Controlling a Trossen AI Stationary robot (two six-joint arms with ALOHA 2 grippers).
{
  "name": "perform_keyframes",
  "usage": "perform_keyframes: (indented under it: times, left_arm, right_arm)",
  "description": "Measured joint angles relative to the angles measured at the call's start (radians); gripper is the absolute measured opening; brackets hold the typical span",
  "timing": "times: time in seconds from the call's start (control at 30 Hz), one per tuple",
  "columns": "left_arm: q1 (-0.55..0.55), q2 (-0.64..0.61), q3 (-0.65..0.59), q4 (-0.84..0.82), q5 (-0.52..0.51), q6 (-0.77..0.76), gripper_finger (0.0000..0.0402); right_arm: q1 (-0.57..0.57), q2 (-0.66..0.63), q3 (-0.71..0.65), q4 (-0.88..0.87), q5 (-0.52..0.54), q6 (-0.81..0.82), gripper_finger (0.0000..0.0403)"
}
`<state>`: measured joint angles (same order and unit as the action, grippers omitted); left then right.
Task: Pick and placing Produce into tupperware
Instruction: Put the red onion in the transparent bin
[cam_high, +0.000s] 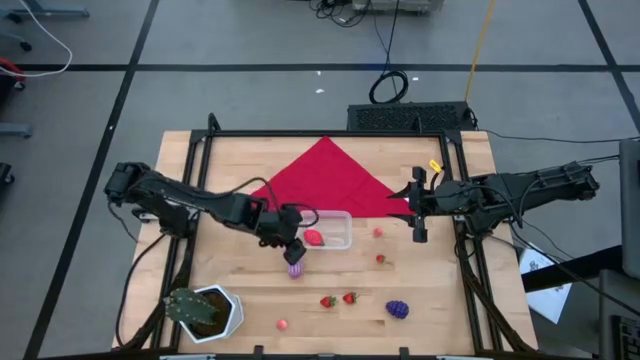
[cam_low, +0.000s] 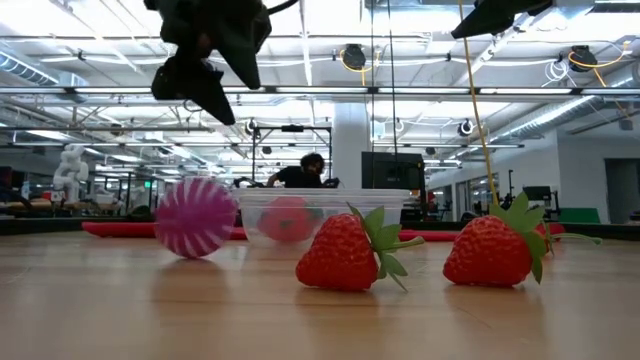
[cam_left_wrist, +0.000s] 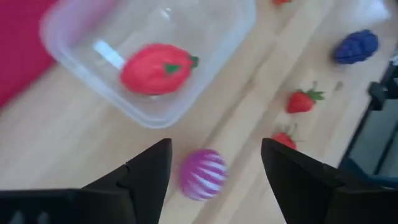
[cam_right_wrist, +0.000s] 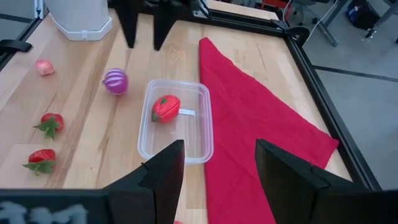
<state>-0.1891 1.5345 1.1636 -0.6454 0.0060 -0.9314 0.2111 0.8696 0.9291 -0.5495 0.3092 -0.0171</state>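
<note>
The clear tupperware (cam_high: 331, 229) stands on the wooden table at the middle of the red cloth's long near edge, with a red toy fruit (cam_left_wrist: 155, 67) lying inside. A purple-and-white striped ball (cam_high: 296, 269) rests on the table just in front of it. My left gripper (cam_high: 292, 247) hovers open above the ball (cam_left_wrist: 204, 174), a finger on either side and clear of it; the low view shows the gripper (cam_low: 205, 85) well above the ball (cam_low: 194, 217). My right gripper (cam_high: 418, 205) waits open and empty at the table's right, facing the tupperware (cam_right_wrist: 176, 119).
Two strawberries (cam_high: 338, 299), a purple grape bunch (cam_high: 397, 309), two small red pieces (cam_high: 380, 246) and a pink piece (cam_high: 283, 324) lie on the table's near half. A white plant pot (cam_high: 205, 310) stands at the near left corner. A black frame borders the table.
</note>
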Motion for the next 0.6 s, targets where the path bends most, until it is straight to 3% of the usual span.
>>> perform_keyframes:
  times: [0.27,0.6]
  left_arm:
    - [-0.011,0.006,0.02,-0.13,-0.03,-0.024,0.0254]
    - [-0.102,0.006,0.02,-0.129,-0.069,-0.085,0.026]
  right_arm:
    - [0.0,0.0,0.0,-0.008,0.0,-0.003,0.0187]
    - [0.0,0.0,0.0,-0.004,0.0,-0.002,0.0187]
